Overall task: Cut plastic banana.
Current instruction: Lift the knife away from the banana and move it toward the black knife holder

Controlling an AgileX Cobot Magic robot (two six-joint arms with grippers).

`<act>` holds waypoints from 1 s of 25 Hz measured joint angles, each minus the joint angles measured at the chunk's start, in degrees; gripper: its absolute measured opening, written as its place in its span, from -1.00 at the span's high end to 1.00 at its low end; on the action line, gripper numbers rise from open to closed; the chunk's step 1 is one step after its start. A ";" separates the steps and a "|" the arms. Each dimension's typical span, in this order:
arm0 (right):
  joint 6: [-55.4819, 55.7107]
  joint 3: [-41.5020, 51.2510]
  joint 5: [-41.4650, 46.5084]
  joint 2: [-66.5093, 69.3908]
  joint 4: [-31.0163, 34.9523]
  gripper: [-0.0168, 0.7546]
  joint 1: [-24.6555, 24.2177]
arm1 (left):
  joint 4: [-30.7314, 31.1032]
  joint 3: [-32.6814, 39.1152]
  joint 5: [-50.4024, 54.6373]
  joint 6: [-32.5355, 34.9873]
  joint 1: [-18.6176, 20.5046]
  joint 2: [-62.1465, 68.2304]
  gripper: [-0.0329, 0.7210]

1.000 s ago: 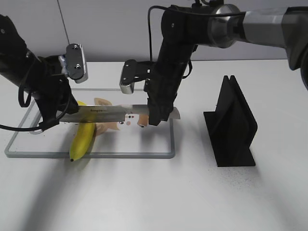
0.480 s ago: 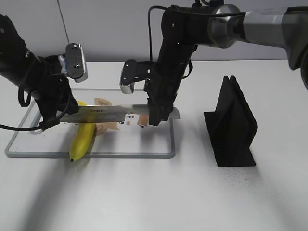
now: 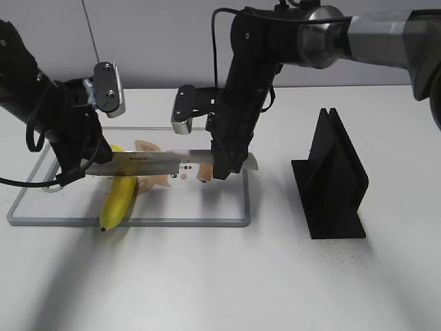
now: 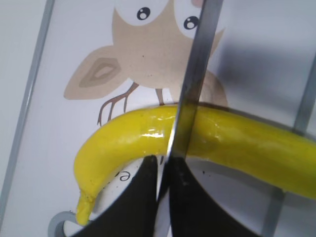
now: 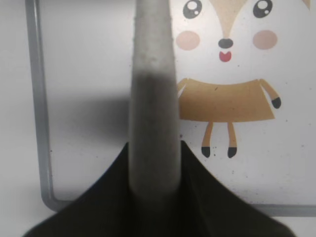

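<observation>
The plastic banana [image 3: 118, 200] is glossy yellow and lies on the white cutting board [image 3: 207, 203], its dark tip over the front rim. A knife [image 3: 148, 163] lies level across the banana's upper part. My left gripper [image 3: 83, 169] is shut on the blade's tip end. My right gripper [image 3: 226, 167] is shut on the grey handle [image 5: 152, 98]. In the left wrist view the blade [image 4: 195, 74] crosses the banana [image 4: 123, 138] and runs in between my left gripper's [image 4: 163, 168] fingers. In the right wrist view my gripper [image 5: 154, 153] pinches the handle above the board's cartoon fox print.
A black slotted knife stand [image 3: 334, 176] stands on the white table to the right of the board. The board has a grey rim [image 5: 35, 98]. Both wrist camera housings hang over the back of the board.
</observation>
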 joint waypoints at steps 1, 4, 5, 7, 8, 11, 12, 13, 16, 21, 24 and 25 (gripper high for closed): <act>0.00 -0.38 0.34 0.00 -0.11 0.49 0.00 | 0.14 -0.05 0.06 0.00 0.00 0.00 0.81; 0.00 -2.81 2.79 0.27 -0.53 0.49 0.06 | 0.74 0.02 0.25 -0.37 0.00 -0.62 0.81; 0.00 -3.92 3.89 0.47 -0.68 0.49 0.17 | 1.01 0.23 0.27 -0.52 0.00 -1.10 0.81; -0.07 -6.20 5.80 0.90 -0.91 0.49 0.35 | 1.57 0.75 0.20 -0.96 0.00 -2.18 0.82; -0.19 -7.47 6.85 0.98 -1.05 0.49 0.43 | 1.72 0.99 0.15 -1.25 0.00 -2.74 0.83; -0.45 -10.48 9.99 1.05 -1.13 0.47 0.56 | 2.35 1.91 1.88 -1.93 -0.07 -4.58 0.84; -0.40 -11.00 10.47 1.05 -1.07 0.47 0.67 | 2.96 2.11 2.35 -2.09 -0.12 -5.49 0.84; -0.40 -11.26 10.47 0.72 -0.87 0.47 0.74 | 3.67 2.11 2.66 -2.25 -0.12 -6.60 0.84; -0.36 -11.59 10.47 -1.12 -0.17 0.47 0.74 | 4.64 2.11 2.82 -2.37 -0.06 -10.03 0.85; -0.04 -11.84 10.52 -3.96 0.30 0.47 0.74 | 5.19 2.11 1.73 -2.32 -0.06 -14.52 0.85; 0.93 -11.84 10.52 -4.90 0.56 0.46 0.74 | 5.35 2.11 1.33 -2.27 -0.06 -16.45 0.84; 1.03 -11.84 10.52 -5.25 0.63 0.46 0.74 | 5.16 2.11 1.29 -2.27 -0.06 -16.94 0.81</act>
